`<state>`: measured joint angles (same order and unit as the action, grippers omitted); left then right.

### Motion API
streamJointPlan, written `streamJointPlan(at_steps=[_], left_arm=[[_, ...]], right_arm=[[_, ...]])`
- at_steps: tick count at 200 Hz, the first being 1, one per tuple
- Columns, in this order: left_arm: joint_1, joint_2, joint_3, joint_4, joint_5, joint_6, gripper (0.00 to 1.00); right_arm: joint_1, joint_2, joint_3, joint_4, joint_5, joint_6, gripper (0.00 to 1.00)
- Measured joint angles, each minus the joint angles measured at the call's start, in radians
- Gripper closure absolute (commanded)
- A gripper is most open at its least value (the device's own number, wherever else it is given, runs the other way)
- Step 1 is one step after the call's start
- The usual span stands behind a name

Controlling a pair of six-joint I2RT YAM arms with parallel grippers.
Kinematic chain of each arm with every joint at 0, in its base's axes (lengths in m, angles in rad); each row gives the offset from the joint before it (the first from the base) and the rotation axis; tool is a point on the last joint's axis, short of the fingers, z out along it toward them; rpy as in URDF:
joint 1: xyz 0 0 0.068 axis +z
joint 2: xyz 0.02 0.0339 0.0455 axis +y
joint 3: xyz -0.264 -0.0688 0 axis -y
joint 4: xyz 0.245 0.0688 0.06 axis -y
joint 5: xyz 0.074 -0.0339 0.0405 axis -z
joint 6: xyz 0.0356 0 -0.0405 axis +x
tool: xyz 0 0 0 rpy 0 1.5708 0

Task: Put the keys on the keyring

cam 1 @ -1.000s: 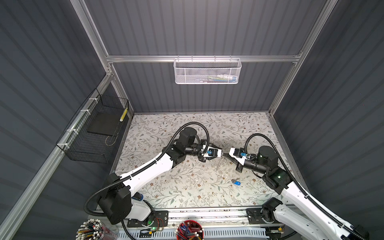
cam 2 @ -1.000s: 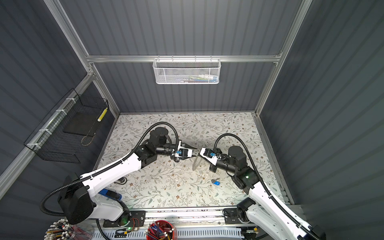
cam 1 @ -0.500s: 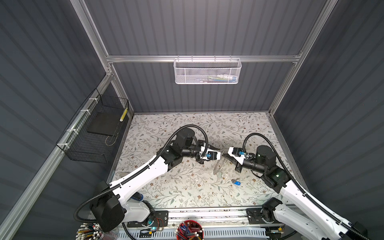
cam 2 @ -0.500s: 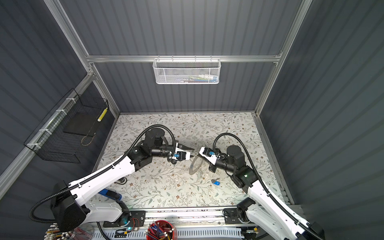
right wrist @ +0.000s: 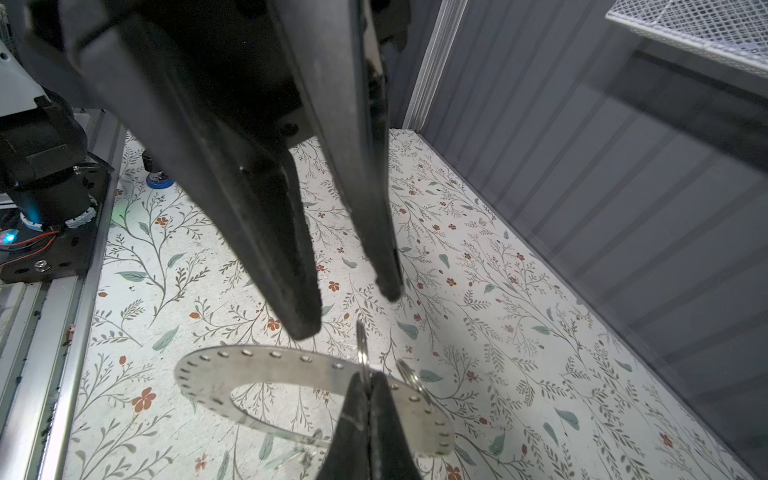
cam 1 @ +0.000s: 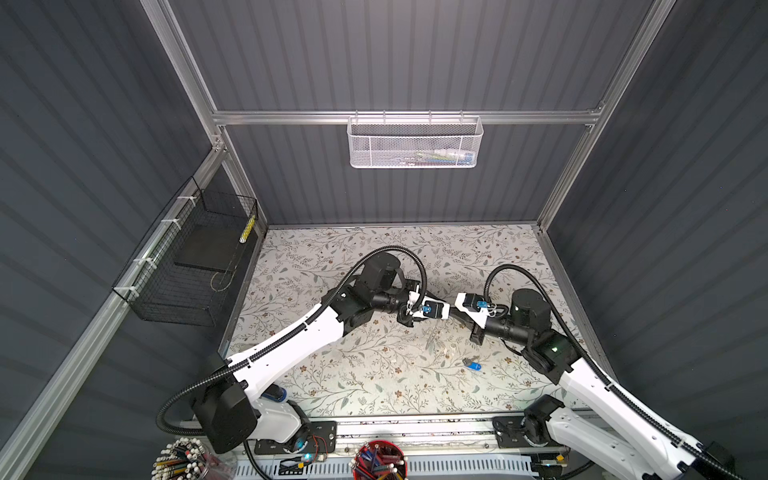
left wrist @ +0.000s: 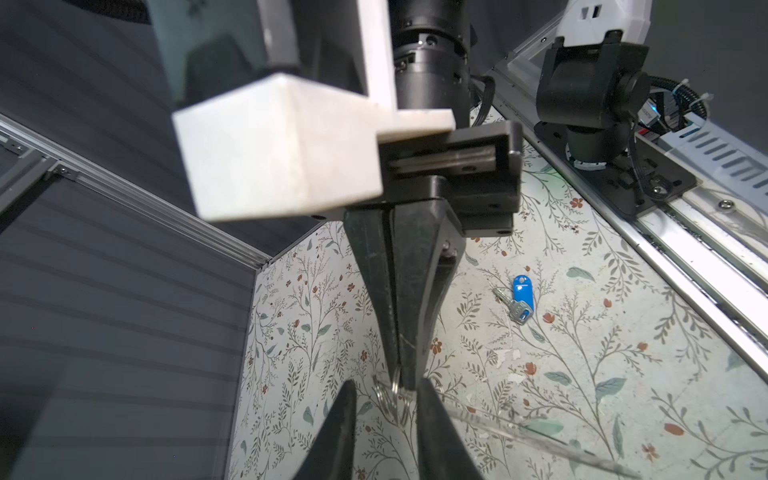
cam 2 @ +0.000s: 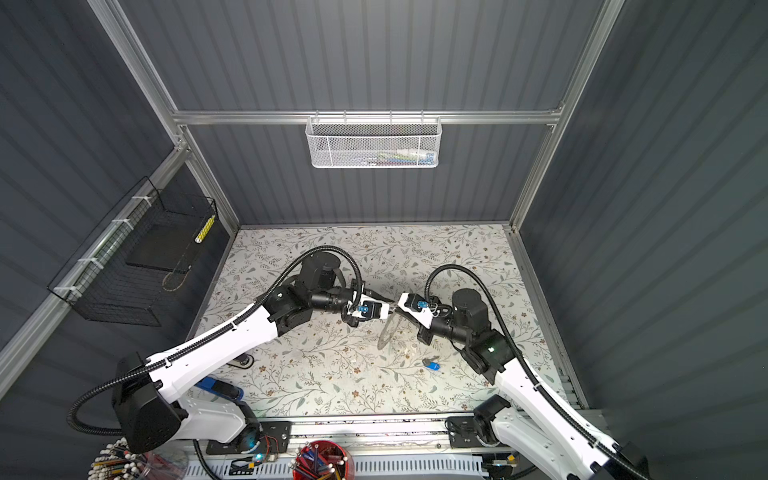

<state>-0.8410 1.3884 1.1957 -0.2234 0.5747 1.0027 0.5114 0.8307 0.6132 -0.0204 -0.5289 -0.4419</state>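
The keyring [right wrist: 291,365], a flat grey ring with small holes along its band, hangs above the floral mat from small wire rings [right wrist: 362,353]. My right gripper [right wrist: 368,378] is shut on one of those wire rings. My left gripper [left wrist: 388,411] faces it tip to tip, open, its fingers [right wrist: 301,307] either side of the wire rings [left wrist: 388,399] with gaps showing. In both top views the grippers [cam 1: 451,311] [cam 2: 392,309] meet mid-table and the keyring [cam 2: 385,332] hangs edge-on below. One of the keys, with a blue tag [left wrist: 519,297] [cam 1: 471,365], lies on the mat front right.
A blue-and-black stapler [cam 2: 220,386] lies at the front left under the left arm. A black wire basket [cam 1: 187,266] hangs on the left wall and a white mesh basket [cam 1: 415,143] on the back wall. Pen cups [cam 1: 380,461] stand beyond the front rail.
My left gripper's fingers have narrowed around the small wire rings, and the left arm has shifted slightly. The right gripper has kept its hold in nearly the same place.
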Motion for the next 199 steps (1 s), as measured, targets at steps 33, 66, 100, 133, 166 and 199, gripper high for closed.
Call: streamJointPlan(at_steps=[33, 66, 100, 133, 166, 199], left_arm=[[-0.017, 0.028, 0.023, -0.017, -0.025, 0.000, 0.73], [-0.024, 0.055, 0.043, -0.041, -0.058, 0.001, 0.86], [-0.024, 0.059, 0.059, -0.067, -0.079, 0.000, 0.89], [-0.024, 0.063, 0.071, -0.086, -0.090, -0.003, 1.00], [-0.029, 0.067, 0.075, -0.092, -0.092, -0.020, 1.00], [-0.013, 0.066, 0.061, -0.047, -0.041, -0.086, 1.00]], right_arm=[[0.000, 0.002, 0.010, -0.006, -0.006, 0.000, 1.00], [0.000, 0.007, 0.018, -0.014, -0.009, -0.003, 1.00], [-0.001, 0.007, 0.023, -0.017, -0.005, -0.009, 1.00], [-0.001, 0.005, 0.023, -0.026, -0.006, -0.015, 1.00], [-0.001, 0.001, 0.023, -0.032, 0.000, -0.028, 0.76], [0.000, -0.041, 0.019, -0.025, 0.031, -0.033, 0.60]])
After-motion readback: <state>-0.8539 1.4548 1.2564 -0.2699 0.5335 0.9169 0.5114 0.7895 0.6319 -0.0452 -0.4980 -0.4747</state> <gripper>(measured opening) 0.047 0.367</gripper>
